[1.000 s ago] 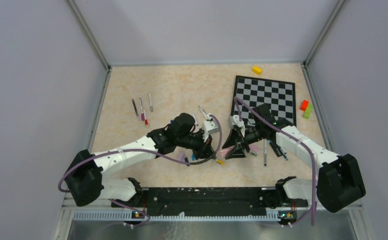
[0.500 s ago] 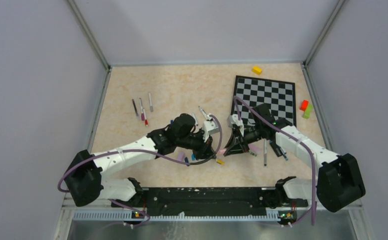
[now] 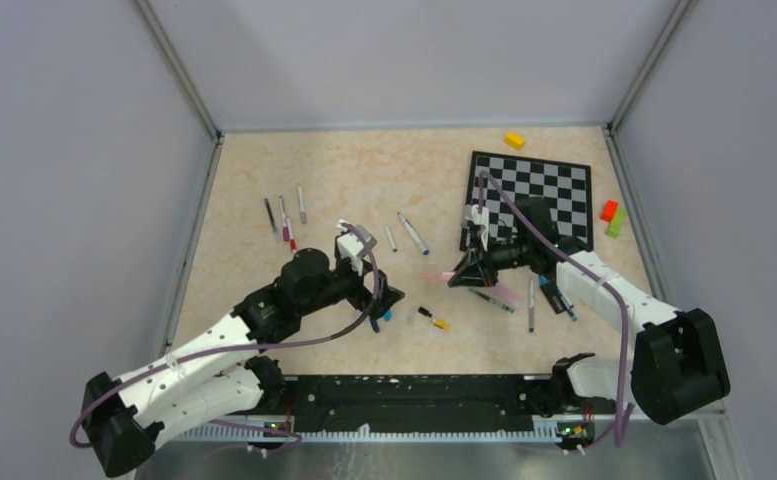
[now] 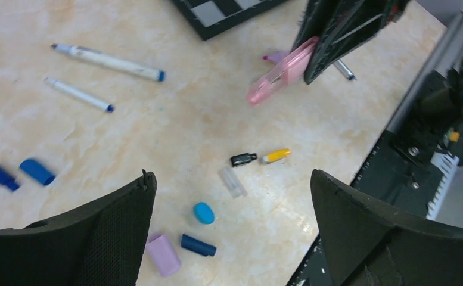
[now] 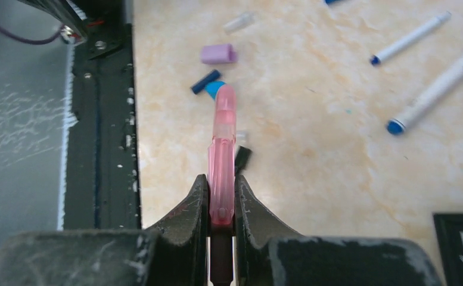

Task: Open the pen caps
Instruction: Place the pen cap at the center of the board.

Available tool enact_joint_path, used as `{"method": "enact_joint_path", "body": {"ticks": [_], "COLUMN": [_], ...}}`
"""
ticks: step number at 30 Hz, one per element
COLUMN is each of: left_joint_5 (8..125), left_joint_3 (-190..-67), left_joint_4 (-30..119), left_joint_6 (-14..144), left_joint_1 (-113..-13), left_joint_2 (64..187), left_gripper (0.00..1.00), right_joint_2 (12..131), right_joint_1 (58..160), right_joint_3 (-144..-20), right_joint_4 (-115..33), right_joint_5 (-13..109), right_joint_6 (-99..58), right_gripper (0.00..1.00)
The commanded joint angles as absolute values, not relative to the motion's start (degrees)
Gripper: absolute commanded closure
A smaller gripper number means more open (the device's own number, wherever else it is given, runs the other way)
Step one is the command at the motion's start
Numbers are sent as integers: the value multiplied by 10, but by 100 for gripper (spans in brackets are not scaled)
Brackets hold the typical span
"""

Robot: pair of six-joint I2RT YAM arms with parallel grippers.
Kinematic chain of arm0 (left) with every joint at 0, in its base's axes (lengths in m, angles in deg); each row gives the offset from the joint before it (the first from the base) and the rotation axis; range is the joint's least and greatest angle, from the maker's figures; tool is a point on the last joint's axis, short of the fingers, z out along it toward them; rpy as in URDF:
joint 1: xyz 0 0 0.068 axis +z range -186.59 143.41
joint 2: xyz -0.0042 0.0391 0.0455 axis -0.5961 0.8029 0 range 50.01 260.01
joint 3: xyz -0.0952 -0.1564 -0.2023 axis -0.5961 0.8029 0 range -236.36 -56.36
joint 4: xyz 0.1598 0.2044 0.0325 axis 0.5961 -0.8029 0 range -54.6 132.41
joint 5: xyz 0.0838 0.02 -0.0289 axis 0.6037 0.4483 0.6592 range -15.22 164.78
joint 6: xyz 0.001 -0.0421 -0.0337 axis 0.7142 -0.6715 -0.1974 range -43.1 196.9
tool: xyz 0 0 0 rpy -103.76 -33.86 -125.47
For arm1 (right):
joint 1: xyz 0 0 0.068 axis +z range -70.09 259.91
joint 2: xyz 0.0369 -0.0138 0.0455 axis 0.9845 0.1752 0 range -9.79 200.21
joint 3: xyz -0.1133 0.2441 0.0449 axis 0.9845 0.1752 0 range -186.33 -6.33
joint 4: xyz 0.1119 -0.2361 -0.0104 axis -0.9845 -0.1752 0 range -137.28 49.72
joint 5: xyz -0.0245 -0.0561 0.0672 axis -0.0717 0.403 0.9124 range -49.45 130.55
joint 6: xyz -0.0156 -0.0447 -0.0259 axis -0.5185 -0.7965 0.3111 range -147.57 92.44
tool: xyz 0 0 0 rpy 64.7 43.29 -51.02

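My right gripper (image 3: pixel 457 277) hangs above the table's middle, shut on a translucent pink pen cap (image 5: pixel 224 128) that pokes out forward; a dark stem shows behind it between the jaws. My left gripper (image 3: pixel 382 298) stands wide open and holds nothing, to the left of the right one. Under it lie loose caps: lilac (image 4: pixel 162 255), navy (image 4: pixel 198 245), blue (image 4: pixel 203 212), clear (image 4: pixel 233 182), black (image 4: pixel 244 159) and orange (image 4: pixel 275 155). The left wrist view shows the pink cap (image 4: pixel 282 71) in the right gripper (image 4: pixel 312 56).
Two white pens (image 3: pixel 413 233) lie behind the grippers and several thin pens (image 3: pixel 284 215) at the far left. More pens (image 3: pixel 531 305) lie under the right arm. A chessboard (image 3: pixel 534 190) sits back right, with a yellow block (image 3: pixel 515 140) and red and green blocks (image 3: pixel 612 215).
The left gripper has opened wide and drawn back to the left, away from the right gripper. The right gripper has closed on the pink cap and shifted slightly back.
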State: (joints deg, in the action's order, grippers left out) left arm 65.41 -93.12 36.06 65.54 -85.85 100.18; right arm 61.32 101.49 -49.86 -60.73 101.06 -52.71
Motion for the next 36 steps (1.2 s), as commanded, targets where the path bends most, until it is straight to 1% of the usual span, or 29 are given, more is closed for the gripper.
{"method": "enact_joint_path", "body": {"ticks": [1, 4, 7, 13, 17, 25, 36], "left_joint_5": [724, 742, 775, 806, 834, 875, 878], "left_joint_3": [-878, -856, -832, -812, -811, -808, -822], "left_joint_4": [382, 379, 391, 387, 375, 359, 338], "left_joint_6": [591, 566, 539, 526, 526, 524, 515], "left_joint_1": [-815, -798, -792, -790, -787, -783, -760], "left_joint_2": [953, 938, 933, 932, 927, 911, 895], "left_gripper": [1, 1, 1, 1, 1, 1, 1], "right_joint_2": [601, 601, 605, 645, 668, 737, 853], "right_joint_1": [998, 992, 992, 994, 1012, 1018, 1030], "right_joint_3": [-476, -460, -453, -457, -461, -515, -618], "right_joint_4": [-468, -419, -386, -392, -391, -382, -335], "right_joint_5": [891, 821, 787, 837, 829, 776, 727], "right_joint_6": [-389, -340, -313, -326, -327, -310, -262], "right_gripper": [100, 100, 100, 100, 100, 100, 100]}}
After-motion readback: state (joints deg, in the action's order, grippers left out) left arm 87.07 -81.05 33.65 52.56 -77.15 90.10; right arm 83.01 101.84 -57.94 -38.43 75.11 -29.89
